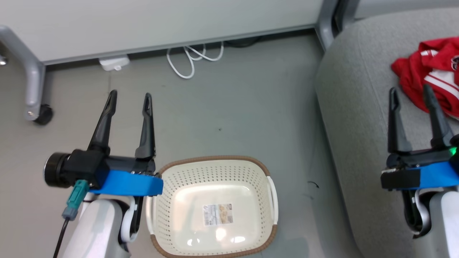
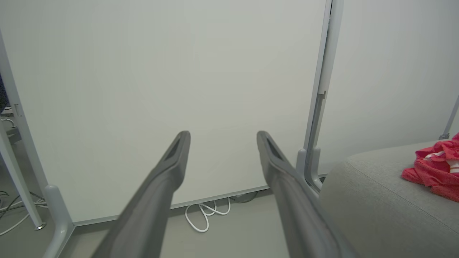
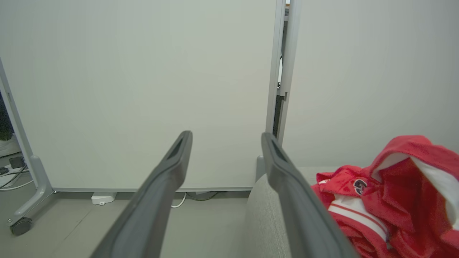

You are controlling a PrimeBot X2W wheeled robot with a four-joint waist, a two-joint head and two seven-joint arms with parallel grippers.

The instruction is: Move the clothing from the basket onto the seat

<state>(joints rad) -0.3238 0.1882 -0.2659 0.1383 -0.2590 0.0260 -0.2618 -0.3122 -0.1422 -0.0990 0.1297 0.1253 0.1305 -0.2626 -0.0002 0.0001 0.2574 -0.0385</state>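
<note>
seat (image 1: 355, 89): grey fabric, rounded edge, taking up the head view's right side.
basket (image 1: 215, 158): sitting upright on the floor (image 1: 233, 107) betw. the two grippers, left of the seat and apart from it; brown rim, cream perforated walls, white handles (image 1: 274, 195) at the sides.
label (image 1: 217, 214): lying flat on the basket's bottom, about mid.
clothing (image 1: 430, 68): lying crumpled on the seat toward its far right, red w/ white and striped trim showing; part is running off the head view's right edge. In the R wrist view a dark round badge (image 3: 359, 186) is showing on it.
L gripper (image 1: 130, 95): hovering over the floor by the basket's far-left corner, fingers pointing toward the panel (image 1: 161, 21); they are standing wide apart w/ only air betw. them.
R gripper (image 1: 410, 89): hanging over the seat's left part, fingers also spreading wide, gripping nothing; its right finger is overlapping the clothing's near edge in the head view — touching or not, can't tell.
panel: white, standing beyond the floor on grey legs (image 1: 34, 71); a caster (image 1: 43, 115) is showing at far left.
cable (image 1: 190, 61): white, looping on the floor at the panel's foot, w/ a white adapter (image 1: 114, 63) lying to its left.
</note>
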